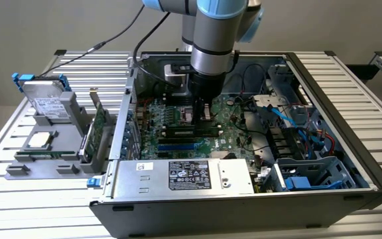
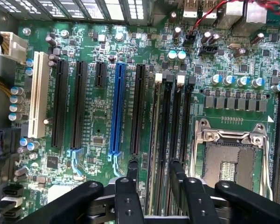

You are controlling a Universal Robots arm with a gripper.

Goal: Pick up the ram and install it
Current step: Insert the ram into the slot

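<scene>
The ram [image 2: 155, 140] is a long, narrow stick standing on edge in one of the black memory slots, beside the blue slot [image 2: 115, 109]. In the exterior view the ram [image 1: 189, 132] lies as a dark strip across the motherboard [image 1: 171, 112], inside the open computer case. My gripper [image 2: 155, 170] hangs straight down over it, and its two black fingers [image 2: 133, 170] straddle the stick with a gap on each side. The gripper [image 1: 201, 117] is open and holds nothing.
The silver power supply [image 1: 184, 174] sits along the case's near wall. An open CPU socket [image 2: 228, 154] lies next to the memory slots. Cables and a blue drive cage [image 1: 304, 174] are at the exterior view's right. Outside the case, a grey fixture holds a hard drive [image 1: 45, 102] and a green expansion card [image 1: 98, 132].
</scene>
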